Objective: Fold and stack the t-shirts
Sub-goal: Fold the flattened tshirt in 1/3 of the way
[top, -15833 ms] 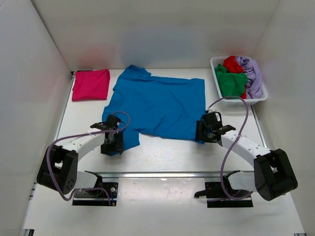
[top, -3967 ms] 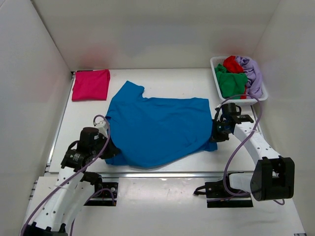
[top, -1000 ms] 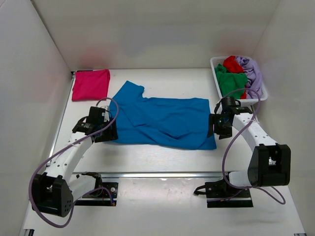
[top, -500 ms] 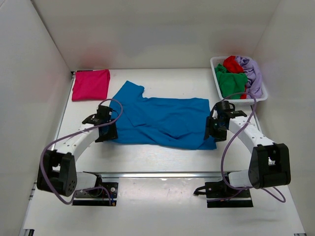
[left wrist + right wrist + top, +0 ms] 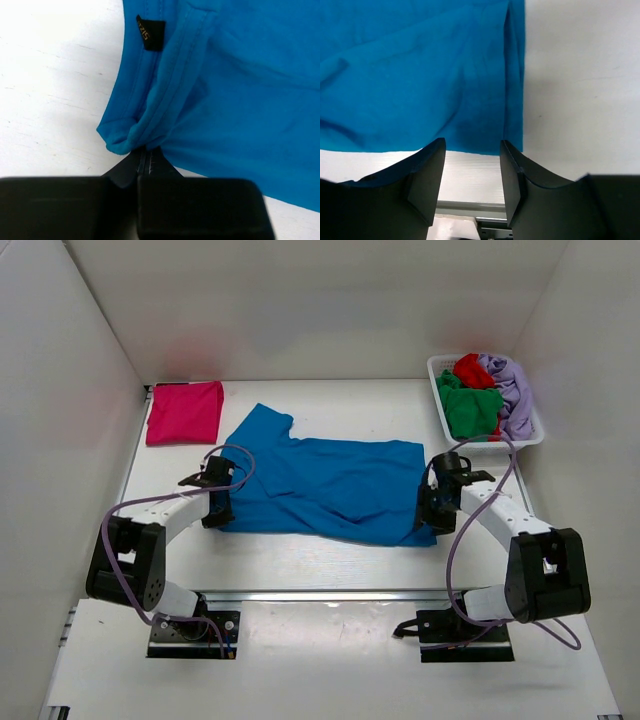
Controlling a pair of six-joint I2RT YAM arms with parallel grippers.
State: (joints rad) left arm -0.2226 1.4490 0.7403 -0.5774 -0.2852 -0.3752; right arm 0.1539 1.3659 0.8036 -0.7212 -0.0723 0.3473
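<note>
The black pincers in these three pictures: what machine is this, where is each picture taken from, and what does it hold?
It is a robot with two arms, each ending in a pincer. The wide picture looks down from above on a white table. The other two come from cameras on the wrists. A blue shirt lies in the middle, a pink shirt lies folded at the far left, and a basket holds more shirts. The left pincer is shut on the blue shirt's edge. The right pincer is open at its corner, holding nothing.

Robot lab, I'd say: left arm [image 5: 165, 512] and right arm [image 5: 495, 512] bolted to a white desk [image 5: 330, 560], white panels [image 5: 340, 310] around
</note>
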